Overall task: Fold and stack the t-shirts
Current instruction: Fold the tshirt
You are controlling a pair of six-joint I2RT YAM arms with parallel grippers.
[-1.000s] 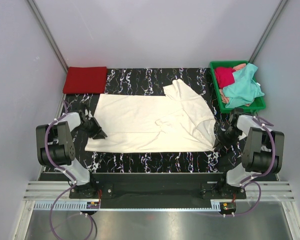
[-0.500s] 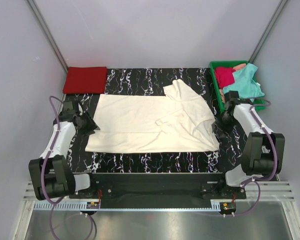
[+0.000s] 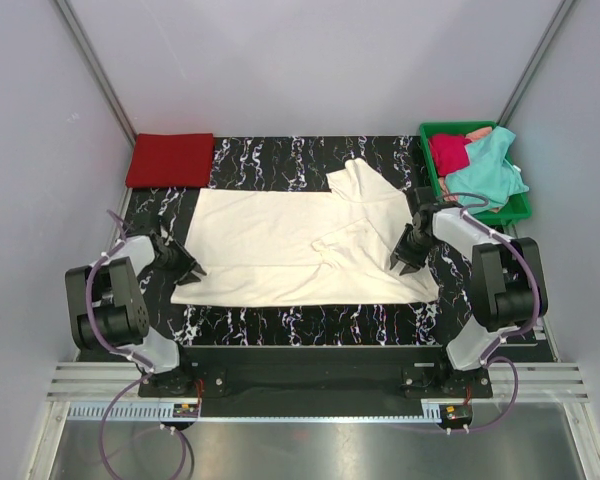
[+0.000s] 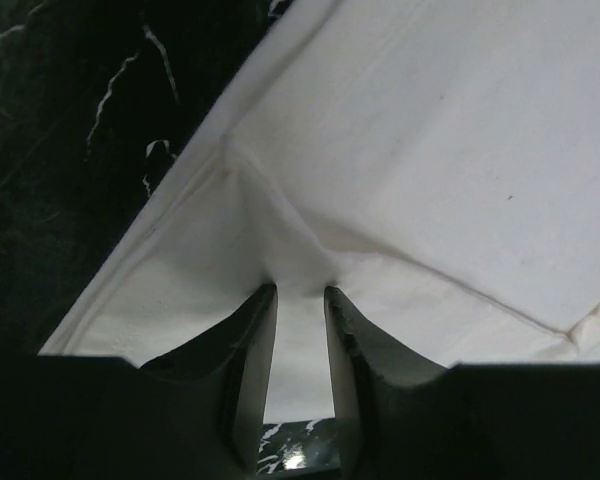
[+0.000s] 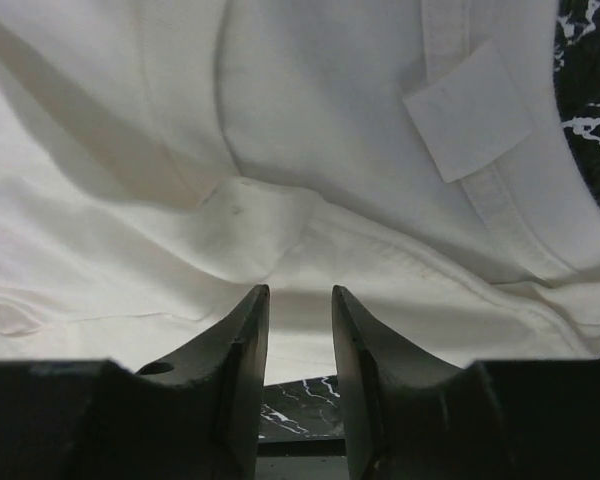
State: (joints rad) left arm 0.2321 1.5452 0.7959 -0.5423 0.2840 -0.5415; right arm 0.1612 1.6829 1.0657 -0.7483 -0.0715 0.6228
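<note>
The large cream-white cloth t-shirt (image 3: 280, 245) lies spread in the middle of the black white-veined worktop (image 3: 310, 325). Its long axis runs from left to right across the worktop. The straight hem is at the left side, and the neck end points to the right, toward the green plastic tray (image 3: 432, 170). The left half lies flat. The right part is rumpled, with one sleeve reaching to the far side.

The left claw (image 3: 193, 270) sits at the near left corner of the hem. In the left wrist view its two fingers (image 4: 250, 350) are partly open over a small raised fold of the cream cloth — the fabric lies in creases toward the tips. The hem seam runs slanted beside them, with bare worktop beyond it.

The right claw (image 3: 398, 262) rests on the right part of the t-shirt, near the neck end. In the right wrist view its fingers (image 5: 245, 360) are also partly open, and a bump of cloth lies at the tips, but it does not pinch the t-shirt either. A small white sewn label (image 5: 467, 110) sits on the neck band, at the upper right of that view.

A red folded cloth shirt (image 3: 170, 160) lies as a flat rectangle at the far left corner, apart from the cream one. In the tray at the far right corner a crimson shirt (image 3: 448, 152) and a teal shirt (image 3: 490, 175) lie crumpled — the teal one hangs over the right rim.
</note>
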